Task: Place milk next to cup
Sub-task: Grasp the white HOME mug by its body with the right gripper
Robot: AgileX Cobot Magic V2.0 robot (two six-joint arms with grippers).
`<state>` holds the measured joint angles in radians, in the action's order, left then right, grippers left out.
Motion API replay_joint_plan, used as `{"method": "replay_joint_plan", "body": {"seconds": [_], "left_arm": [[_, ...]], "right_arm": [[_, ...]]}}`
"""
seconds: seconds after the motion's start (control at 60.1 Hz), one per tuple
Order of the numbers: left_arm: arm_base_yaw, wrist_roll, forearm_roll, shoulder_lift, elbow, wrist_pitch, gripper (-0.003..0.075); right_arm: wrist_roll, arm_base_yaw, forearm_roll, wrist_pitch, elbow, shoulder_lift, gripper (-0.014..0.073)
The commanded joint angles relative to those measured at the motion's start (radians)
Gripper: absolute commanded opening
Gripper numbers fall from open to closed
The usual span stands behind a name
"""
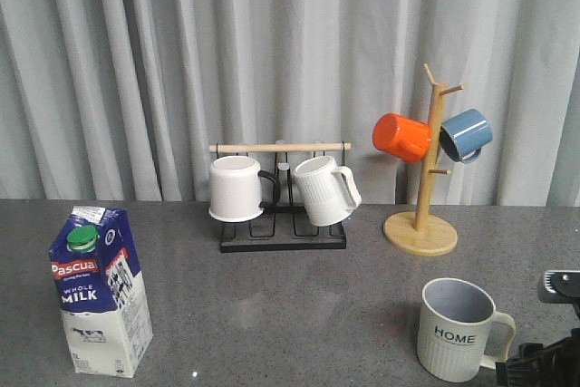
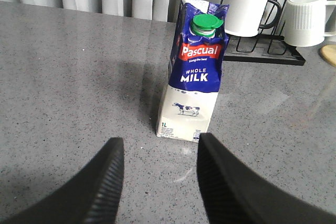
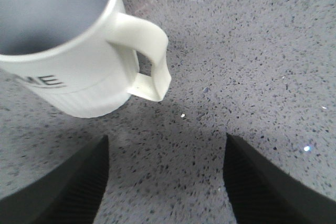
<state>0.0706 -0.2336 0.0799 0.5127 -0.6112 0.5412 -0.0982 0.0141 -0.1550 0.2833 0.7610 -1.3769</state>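
The milk [image 1: 100, 292] is a tall blue-and-white carton with a green cap, upright at the table's front left. In the left wrist view the milk [image 2: 193, 77] stands just beyond my left gripper [image 2: 160, 148], which is open and empty; the left gripper is out of the front view. The cup [image 1: 458, 328], cream and ribbed with "HOME" on it, stands at the front right. My right gripper [image 1: 544, 364] is open and empty, just right of the cup's handle. In the right wrist view the cup [image 3: 68, 51] lies just ahead of the right gripper [image 3: 165, 148].
A black rack [image 1: 283, 233] with a wooden bar holds a plain white mug [image 1: 237, 188] and a white ribbed mug [image 1: 324, 190] at the back centre. A wooden mug tree [image 1: 421, 224] carries an orange mug [image 1: 401, 137] and a blue mug [image 1: 466, 134]. A curtain hangs behind.
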Motion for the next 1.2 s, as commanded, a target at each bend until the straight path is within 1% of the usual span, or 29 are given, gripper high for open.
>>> {"method": "replay_joint_plan", "body": {"seconds": [0.0, 0.416, 0.699, 0.783, 0.866, 0.966, 1.099, 1.116, 1.182], "left_arm": [[-0.001, 0.002, 0.001, 0.011, -0.035, -0.079, 0.0328], [-0.001, 0.002, 0.001, 0.011, -0.035, -0.083, 0.0328], [-0.001, 0.002, 0.001, 0.011, -0.035, -0.083, 0.0328], [-0.001, 0.002, 0.001, 0.011, -0.035, -0.083, 0.0328], [-0.001, 0.002, 0.001, 0.011, -0.035, -0.083, 0.0328], [-0.001, 0.002, 0.001, 0.011, -0.035, -0.083, 0.0328], [-0.001, 0.002, 0.001, 0.011, -0.035, -0.082, 0.0328], [-0.001, 0.002, 0.001, 0.011, -0.035, -0.082, 0.0328], [-0.001, 0.002, 0.001, 0.011, -0.035, -0.082, 0.0328]], "right_arm": [[-0.019, 0.005, 0.000, -0.098, 0.025, -0.003, 0.0455], [-0.022, 0.004, -0.005, -0.202, 0.036, -0.070, 0.0455], [-0.038, 0.005, 0.005, -0.283, 0.123, -0.218, 0.0454], [-0.038, 0.005, 0.010, -0.283, 0.151, -0.266, 0.0433], [-0.039, 0.004, 0.020, -0.301, 0.160, -0.300, 0.0365], [-0.045, 0.004, 0.032, -0.342, 0.160, -0.323, 0.0194], [-0.045, 0.004, 0.034, -0.370, 0.160, -0.326, -0.0004], [-0.045, 0.004, 0.034, -0.372, 0.160, -0.325, -0.0018], [-0.045, 0.004, 0.036, -0.376, 0.160, -0.325, -0.0011]]}}
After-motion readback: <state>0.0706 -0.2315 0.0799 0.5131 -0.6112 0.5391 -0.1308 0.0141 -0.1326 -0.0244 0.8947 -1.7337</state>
